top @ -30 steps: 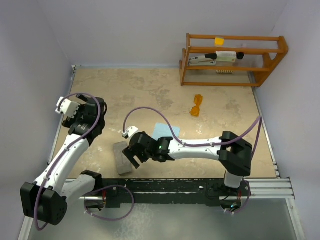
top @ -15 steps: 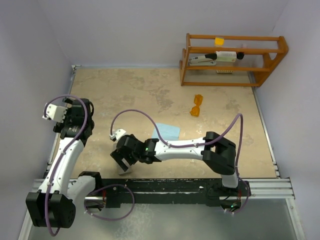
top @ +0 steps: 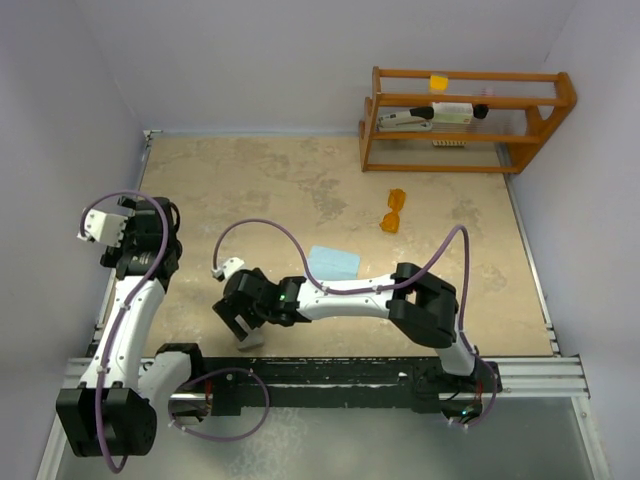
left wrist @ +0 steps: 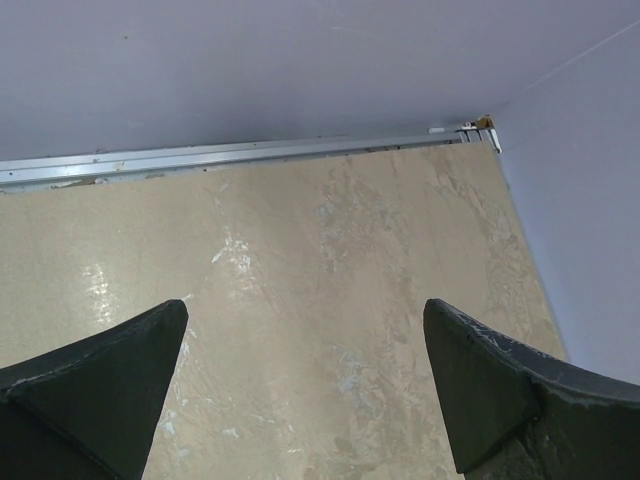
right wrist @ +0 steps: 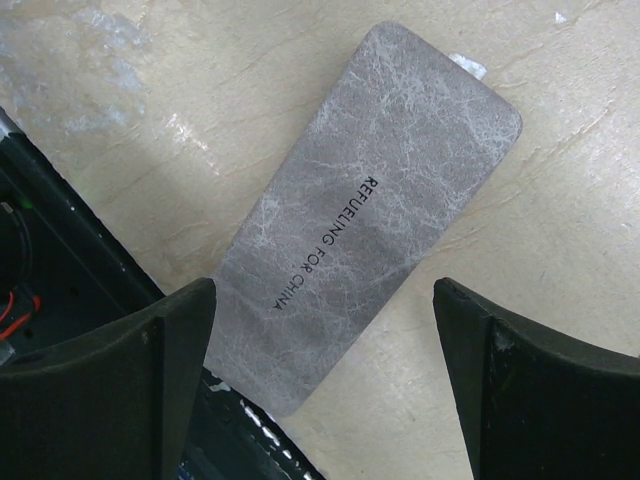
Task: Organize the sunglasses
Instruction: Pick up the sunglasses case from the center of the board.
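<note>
The left arm (top: 125, 310) rises at the left side, its fingers (left wrist: 95, 395) spread wide. The right arm (top: 350, 297) reaches leftward, low, its fingers (right wrist: 110, 390) likewise apart.

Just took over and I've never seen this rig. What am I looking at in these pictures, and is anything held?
Two robot arms are bolted at the near edge of the table. The wide picture looks down from above and behind them; the other two come from wrist cameras. The left gripper is open over bare table. The right gripper is open above the closed grey case, holding nothing. Farther back lie a light blue cloth and the orange sunglasses, before a wooden rack.
</note>
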Available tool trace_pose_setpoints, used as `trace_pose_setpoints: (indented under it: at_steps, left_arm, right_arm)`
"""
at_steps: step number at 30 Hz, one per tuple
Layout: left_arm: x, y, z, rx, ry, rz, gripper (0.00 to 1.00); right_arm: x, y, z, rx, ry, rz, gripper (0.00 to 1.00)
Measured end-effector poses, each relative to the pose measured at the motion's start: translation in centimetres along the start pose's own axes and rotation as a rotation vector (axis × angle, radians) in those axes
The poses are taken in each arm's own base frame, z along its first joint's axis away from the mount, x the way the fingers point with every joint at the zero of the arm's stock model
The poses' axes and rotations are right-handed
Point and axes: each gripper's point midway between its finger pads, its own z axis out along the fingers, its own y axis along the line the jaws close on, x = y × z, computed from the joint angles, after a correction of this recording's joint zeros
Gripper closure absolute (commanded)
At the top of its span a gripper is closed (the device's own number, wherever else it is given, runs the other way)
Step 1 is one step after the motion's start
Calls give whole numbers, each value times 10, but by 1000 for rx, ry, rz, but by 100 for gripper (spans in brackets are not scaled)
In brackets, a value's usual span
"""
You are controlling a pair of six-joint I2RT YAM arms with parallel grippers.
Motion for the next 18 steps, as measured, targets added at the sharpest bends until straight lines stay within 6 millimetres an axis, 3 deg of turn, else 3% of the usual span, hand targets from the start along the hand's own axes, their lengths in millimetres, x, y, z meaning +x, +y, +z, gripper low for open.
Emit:
trace_pose_setpoints:
  at_steps: [18]
  left_arm:
    - [-3,5,7,-17,7,5,0]
  right_arm:
    - [1,1,17,28,17,17,8]
